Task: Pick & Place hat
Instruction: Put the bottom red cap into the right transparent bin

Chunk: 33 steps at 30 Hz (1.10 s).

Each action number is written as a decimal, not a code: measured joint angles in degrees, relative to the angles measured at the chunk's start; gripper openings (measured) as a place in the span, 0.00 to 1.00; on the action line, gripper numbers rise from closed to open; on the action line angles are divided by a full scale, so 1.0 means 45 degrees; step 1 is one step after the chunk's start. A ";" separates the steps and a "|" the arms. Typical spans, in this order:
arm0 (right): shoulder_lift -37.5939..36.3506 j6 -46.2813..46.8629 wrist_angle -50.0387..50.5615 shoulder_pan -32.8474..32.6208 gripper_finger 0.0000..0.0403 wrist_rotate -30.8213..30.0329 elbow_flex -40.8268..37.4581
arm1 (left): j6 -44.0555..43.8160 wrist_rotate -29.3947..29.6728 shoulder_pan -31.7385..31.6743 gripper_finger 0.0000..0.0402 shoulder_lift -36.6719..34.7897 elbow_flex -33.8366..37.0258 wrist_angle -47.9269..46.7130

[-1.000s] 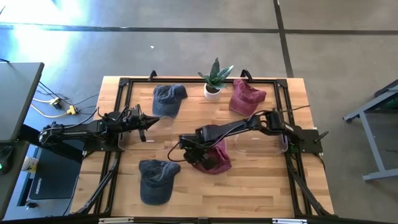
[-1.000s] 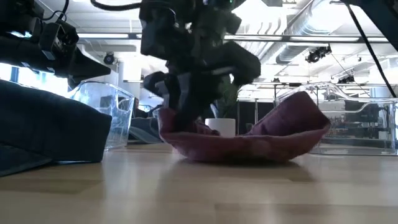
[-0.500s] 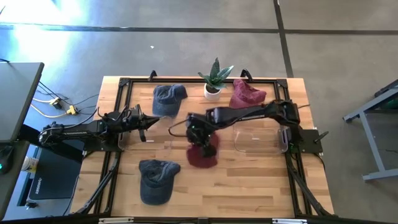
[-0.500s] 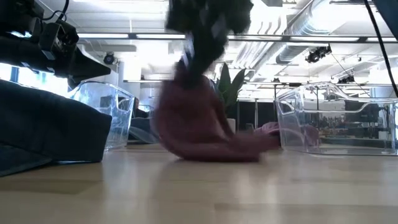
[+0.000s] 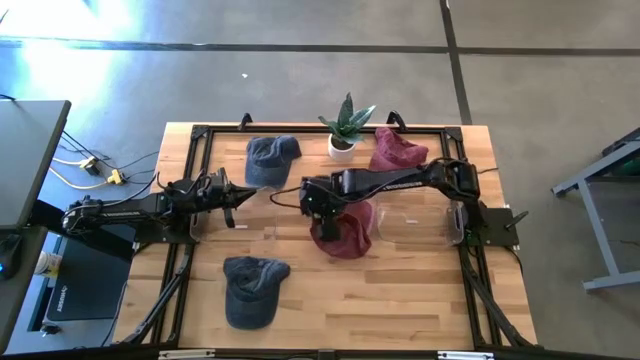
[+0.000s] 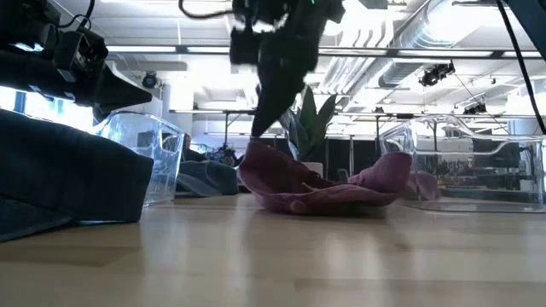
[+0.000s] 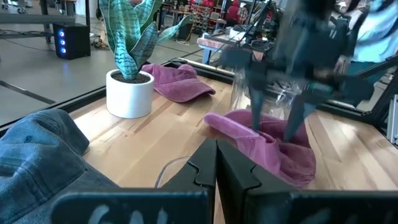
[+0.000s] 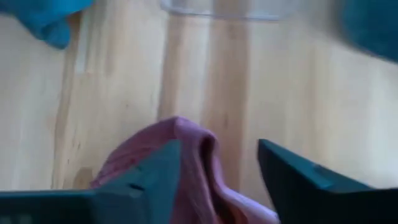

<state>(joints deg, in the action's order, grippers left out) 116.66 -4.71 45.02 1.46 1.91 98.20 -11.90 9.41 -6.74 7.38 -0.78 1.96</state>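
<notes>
One crumpled maroon hat (image 5: pixel 345 232), right end effector (image 5: pixel 318 208) open above it, left end effector (image 5: pixel 232 195) pressed together.

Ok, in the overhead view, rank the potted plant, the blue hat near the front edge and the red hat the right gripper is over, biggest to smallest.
1. Blue hat near the front edge and the red hat under the right gripper: they look alike, and the arm hides part of the red one, so I cannot rank them.
2. Potted plant, clearly smallest.
</notes>
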 joint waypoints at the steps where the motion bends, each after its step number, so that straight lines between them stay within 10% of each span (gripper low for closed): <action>1: 0.0000 0.0195 0.0434 -0.0071 0.61 -0.0073 0.0380 | 0.0000 0.0000 0.0000 0.00 0.0000 0.0000 0.0000; 9: -0.0034 0.0706 0.1767 -0.2023 0.73 0.1062 0.0188 | 0.0002 0.0000 0.0000 0.00 0.0000 0.0000 0.0000; 20: -0.0010 0.3249 -0.1614 -0.3192 0.65 -0.1121 -0.3815 | 0.0003 0.0006 0.0000 0.00 0.0000 0.0000 0.0000; 26: -0.0060 0.3976 -0.2819 -0.2738 0.47 -0.1833 -0.4969 | 0.0000 0.0010 0.0000 0.00 0.0000 0.0000 -0.0005; 33: -0.0121 0.4349 -0.2716 -0.2114 0.04 -0.1057 -0.4404 | 0.0000 0.0019 0.0000 0.00 0.0000 0.0000 -0.0004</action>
<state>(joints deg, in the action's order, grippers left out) 116.11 14.86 32.80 -8.05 -2.85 78.38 -11.90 9.49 -6.74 7.38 -0.78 1.94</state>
